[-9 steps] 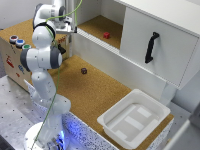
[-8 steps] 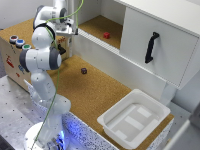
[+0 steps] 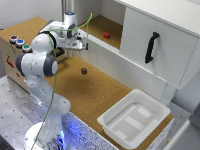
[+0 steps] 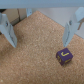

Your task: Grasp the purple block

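Wrist view: jaws wide apart, empty, purple block (image 4: 64, 54) untouched.

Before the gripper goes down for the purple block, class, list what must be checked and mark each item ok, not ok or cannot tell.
1. Purple block in the wrist view: ok.
2. Gripper open, nothing held: ok.
3. Block centred between the fingers: not ok, it lies off toward one finger.
4. Cork around the block free of other things: ok.
5. Red cube well away, in the cabinet: ok.
6. Height above the block: cannot tell.
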